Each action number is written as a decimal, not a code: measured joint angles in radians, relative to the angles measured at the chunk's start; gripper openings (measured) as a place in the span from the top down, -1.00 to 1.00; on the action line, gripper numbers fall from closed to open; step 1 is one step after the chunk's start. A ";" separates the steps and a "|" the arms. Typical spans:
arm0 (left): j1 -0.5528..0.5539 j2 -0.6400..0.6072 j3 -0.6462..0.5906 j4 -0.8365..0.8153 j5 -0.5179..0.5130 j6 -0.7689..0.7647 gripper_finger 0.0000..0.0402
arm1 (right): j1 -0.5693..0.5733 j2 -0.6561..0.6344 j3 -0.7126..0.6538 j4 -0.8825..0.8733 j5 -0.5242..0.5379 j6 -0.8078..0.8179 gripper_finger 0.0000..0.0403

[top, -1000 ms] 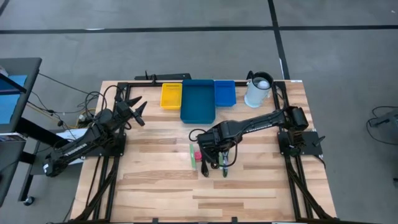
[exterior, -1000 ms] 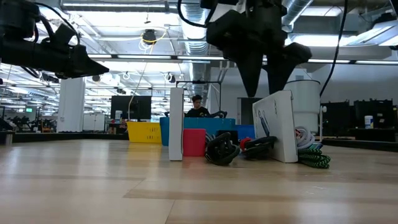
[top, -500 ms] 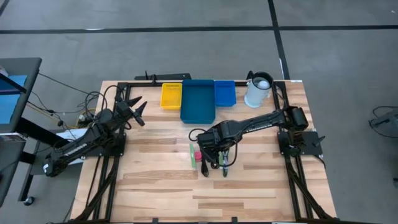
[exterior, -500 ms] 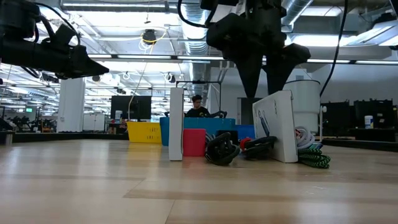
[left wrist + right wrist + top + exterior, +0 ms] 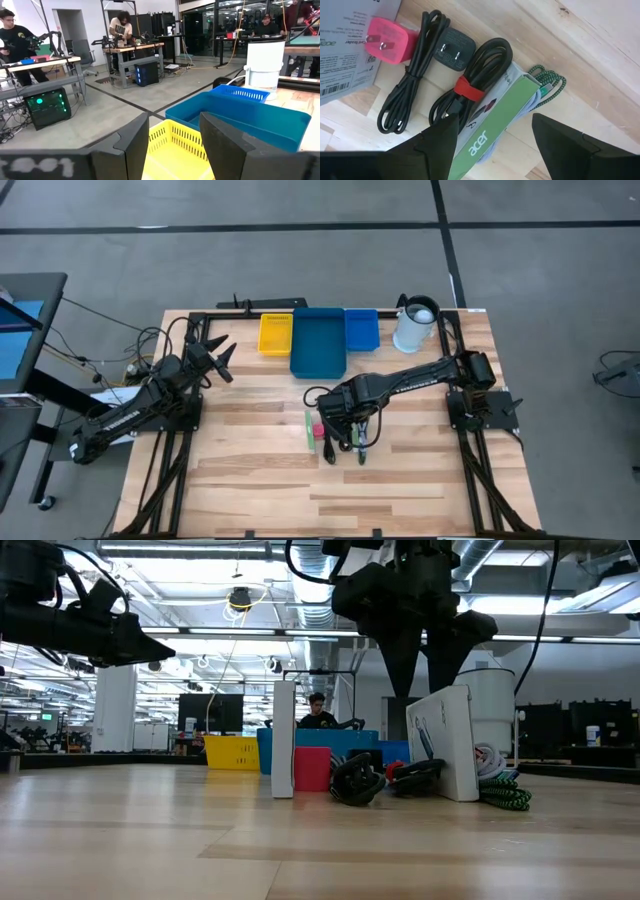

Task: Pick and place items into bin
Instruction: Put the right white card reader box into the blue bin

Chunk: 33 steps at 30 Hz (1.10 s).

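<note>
Green box on wood table, just under right gripper, fingers spread, empty; black cables beside box. Left gripper spread near yellow bin.

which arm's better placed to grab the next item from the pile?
Right. Its hand hangs open directly over the items: the green box and banded black cable lie between its fingers. The left hand waits near the yellow bin, away from the pile.

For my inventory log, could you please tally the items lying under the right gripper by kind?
Black cables: 2
Green braided cable: 1
Pink plug adapter: 1
Black plug adapter: 1
Green Acer box: 1
White printed box: 1
Pale lavender cable: 1
Total: 8
</note>
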 joint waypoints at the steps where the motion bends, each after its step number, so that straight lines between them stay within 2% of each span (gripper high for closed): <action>1: 0.000 0.000 0.000 0.000 0.000 -0.001 0.17 | 0.000 0.000 0.000 0.000 0.000 0.000 -0.24; 33: 0.000 0.000 0.000 0.000 0.000 0.002 0.17 | 0.000 0.001 -0.034 0.021 -0.009 -0.008 -0.24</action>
